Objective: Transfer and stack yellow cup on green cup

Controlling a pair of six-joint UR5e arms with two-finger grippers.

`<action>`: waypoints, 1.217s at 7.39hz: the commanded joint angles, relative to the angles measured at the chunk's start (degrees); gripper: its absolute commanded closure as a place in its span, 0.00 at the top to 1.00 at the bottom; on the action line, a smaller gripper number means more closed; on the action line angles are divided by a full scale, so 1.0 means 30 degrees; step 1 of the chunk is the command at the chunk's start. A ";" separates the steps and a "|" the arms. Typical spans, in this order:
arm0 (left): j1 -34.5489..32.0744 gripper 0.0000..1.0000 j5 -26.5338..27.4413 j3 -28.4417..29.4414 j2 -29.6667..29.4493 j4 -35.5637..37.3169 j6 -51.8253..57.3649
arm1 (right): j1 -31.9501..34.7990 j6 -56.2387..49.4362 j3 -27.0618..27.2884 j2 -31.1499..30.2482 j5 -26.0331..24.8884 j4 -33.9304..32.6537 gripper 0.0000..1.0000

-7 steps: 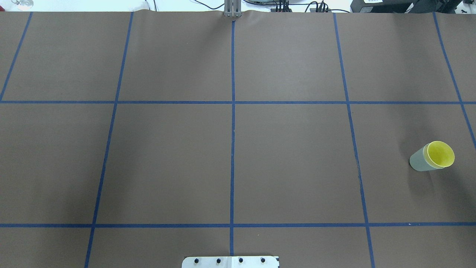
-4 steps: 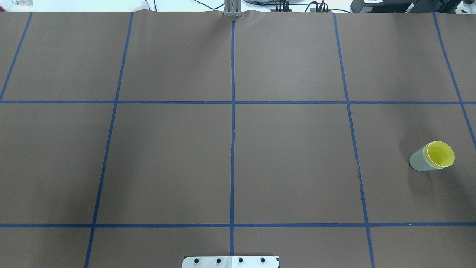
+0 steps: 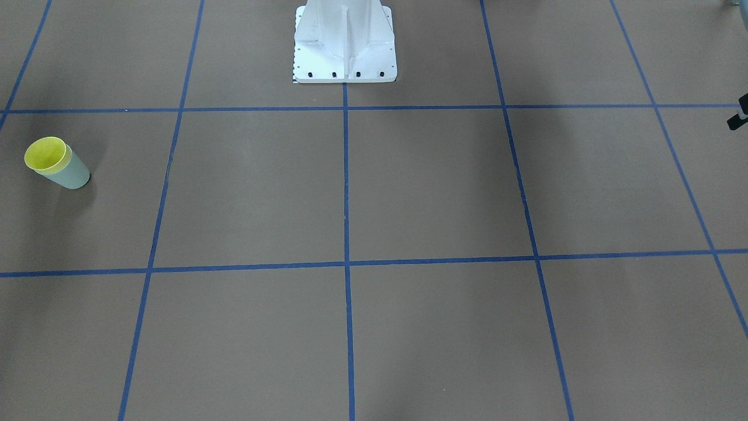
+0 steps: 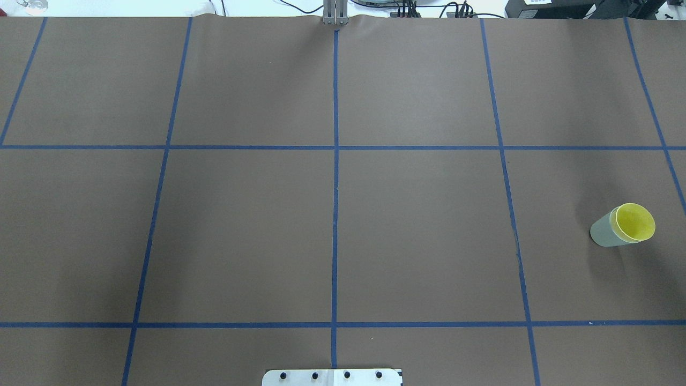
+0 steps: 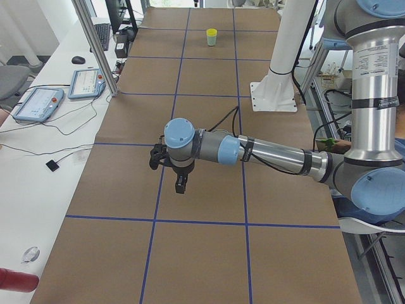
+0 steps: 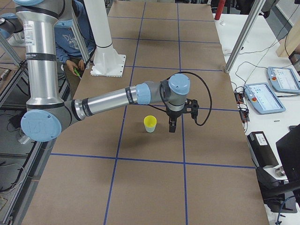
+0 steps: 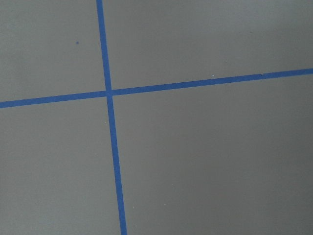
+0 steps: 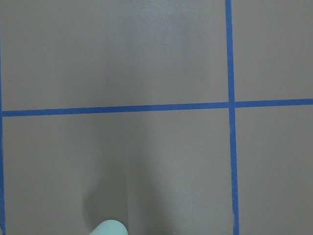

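The yellow cup (image 4: pixel 635 222) sits nested inside the green cup (image 4: pixel 603 234) - the pair stands upright toward the robot's right end of the table (image 4: pixel 418 241), so the stacking looks done to me. The right gripper (image 6: pixel 172 126) hangs just beside them and the left gripper (image 5: pixel 180 184) hovers well apart. Neither of the 2 shows anything in it - their fingers stand wide open. Only pulling back seems left.

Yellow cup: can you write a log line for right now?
yellow cup: nested in green cup, upright | right fingers: beside cups, apart, open | stack: done
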 commanded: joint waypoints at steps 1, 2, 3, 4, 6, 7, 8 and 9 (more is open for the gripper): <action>0.0000 1.00 0.0090 0.0044 -0.0099 0.0022 -0.0002 | 0.0000 -0.0023 0.0000 -0.0149 0.0134 0.0000 1.00; 0.0000 1.00 0.0092 0.0218 -0.0419 0.0051 -0.0002 | 0.0000 -0.0052 -0.0059 -0.0179 0.0105 0.0000 1.00; 0.0000 1.00 0.0063 0.0017 -0.0451 0.0052 -0.0002 | 0.0000 -0.0052 -0.0059 -0.0237 0.0104 0.0000 1.00; 0.0000 1.00 -0.0025 -0.0014 -0.0451 0.0052 -0.0002 | 0.0000 0.0006 -0.0117 -0.0324 0.0104 0.0000 1.00; 0.0000 1.00 -0.0113 -0.0130 -0.0452 0.0022 -0.0031 | 0.0000 -0.0139 -0.0089 -0.0413 0.0046 0.0000 1.00; 0.0029 1.00 0.0090 0.0072 -0.0480 0.0051 -0.0002 | 0.0000 -0.0198 -0.0060 -0.0500 0.0017 0.0029 1.00; 0.0029 1.00 0.0092 0.0161 -0.0481 0.0052 -0.0002 | 0.0000 -0.0228 -0.0146 -0.0559 -0.0042 0.0030 1.00; 0.0029 1.00 0.0063 -0.0041 -0.0481 0.0081 -0.0031 | 0.0000 -0.0228 -0.0147 -0.0589 -0.0361 0.0030 1.00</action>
